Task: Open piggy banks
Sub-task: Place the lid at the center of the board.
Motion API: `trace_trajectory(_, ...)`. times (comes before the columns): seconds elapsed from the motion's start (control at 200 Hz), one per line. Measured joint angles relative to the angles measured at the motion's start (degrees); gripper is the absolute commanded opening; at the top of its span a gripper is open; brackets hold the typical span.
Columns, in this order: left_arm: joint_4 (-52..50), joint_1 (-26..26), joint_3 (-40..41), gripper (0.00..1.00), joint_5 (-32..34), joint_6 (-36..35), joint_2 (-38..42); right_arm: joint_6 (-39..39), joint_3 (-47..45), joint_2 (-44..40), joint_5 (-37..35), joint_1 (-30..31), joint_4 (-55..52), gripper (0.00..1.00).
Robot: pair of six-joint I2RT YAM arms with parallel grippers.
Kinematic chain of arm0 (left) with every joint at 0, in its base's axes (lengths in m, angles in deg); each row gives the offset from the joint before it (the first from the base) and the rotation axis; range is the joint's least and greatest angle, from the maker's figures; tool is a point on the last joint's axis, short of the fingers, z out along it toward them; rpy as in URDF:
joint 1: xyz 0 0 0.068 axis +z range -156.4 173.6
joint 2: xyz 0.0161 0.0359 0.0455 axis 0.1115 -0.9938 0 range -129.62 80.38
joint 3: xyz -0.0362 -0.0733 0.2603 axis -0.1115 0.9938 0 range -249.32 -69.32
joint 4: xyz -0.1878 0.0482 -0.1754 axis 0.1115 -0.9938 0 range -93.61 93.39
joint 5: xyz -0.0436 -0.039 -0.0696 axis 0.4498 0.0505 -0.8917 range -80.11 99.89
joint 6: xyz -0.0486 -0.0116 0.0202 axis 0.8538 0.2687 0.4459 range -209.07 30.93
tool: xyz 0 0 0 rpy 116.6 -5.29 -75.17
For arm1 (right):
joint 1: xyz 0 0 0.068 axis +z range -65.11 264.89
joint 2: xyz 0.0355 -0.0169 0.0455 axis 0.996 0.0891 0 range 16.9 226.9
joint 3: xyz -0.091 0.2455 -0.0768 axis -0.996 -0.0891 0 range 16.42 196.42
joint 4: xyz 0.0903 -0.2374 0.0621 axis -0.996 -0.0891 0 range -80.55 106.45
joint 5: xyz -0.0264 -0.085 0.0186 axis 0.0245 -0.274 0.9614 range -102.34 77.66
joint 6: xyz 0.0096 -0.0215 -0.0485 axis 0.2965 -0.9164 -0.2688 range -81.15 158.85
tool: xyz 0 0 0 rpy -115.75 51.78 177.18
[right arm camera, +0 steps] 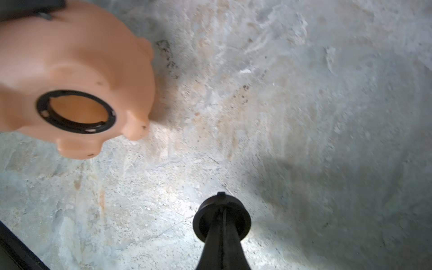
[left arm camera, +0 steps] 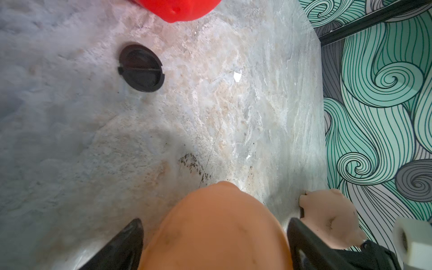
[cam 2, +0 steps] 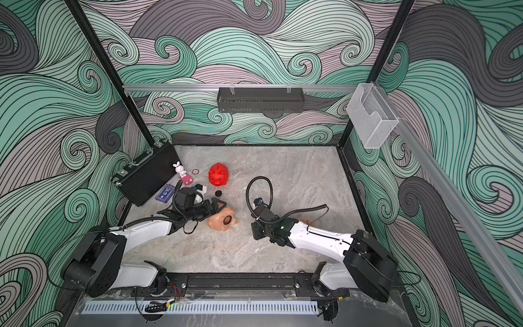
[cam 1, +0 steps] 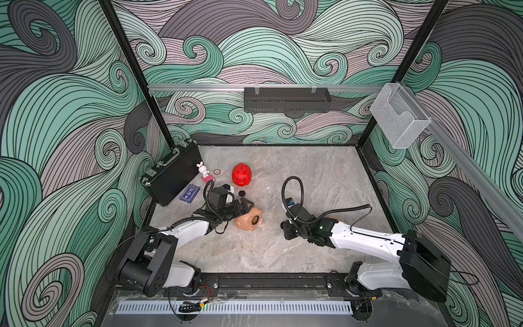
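Two claws: left grips pig, right pinches plug.

Things on the desk, seen from the robot's side

The case leans at the far left; the rabbit stands just beside it, the standing pig to its right; a loose plug lies before that pig; nearer, the overturned pig sits between the left hand's fingers; the third pig lies by the right arm.

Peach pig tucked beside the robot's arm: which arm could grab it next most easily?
Probably the right. That peach pig lies close beside the right arm, whose right gripper pinches only a small black plug it could drop. The left gripper is clamped around the opened pig, farther away.
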Motion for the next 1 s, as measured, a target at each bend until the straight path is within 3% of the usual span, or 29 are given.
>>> trace_trajectory(0.215,-5.4,-3.1,-1.5,0.92,4.8,-0.2,2.2,2.1,2.3,3.0,2.1,-1.9,-9.4,0.0)
trace_trajectory(0.515,-7.8,-5.6,-2.5,0.92,8.0,-0.2,2.9,2.7,3.5,7.6,3.3,-2.3,-13.2,0.0)
trace_trajectory(0.816,-10.2,-6.0,-3.1,0.92,8.9,-0.2,2.9,2.8,4.1,7.8,3.3,-2.6,-13.9,0.14)
trace_trajectory(1.001,-12.0,-6.0,-3.4,0.92,9.0,-0.3,3.0,2.9,4.0,2.5,2.5,-2.6,-14.3,0.2)
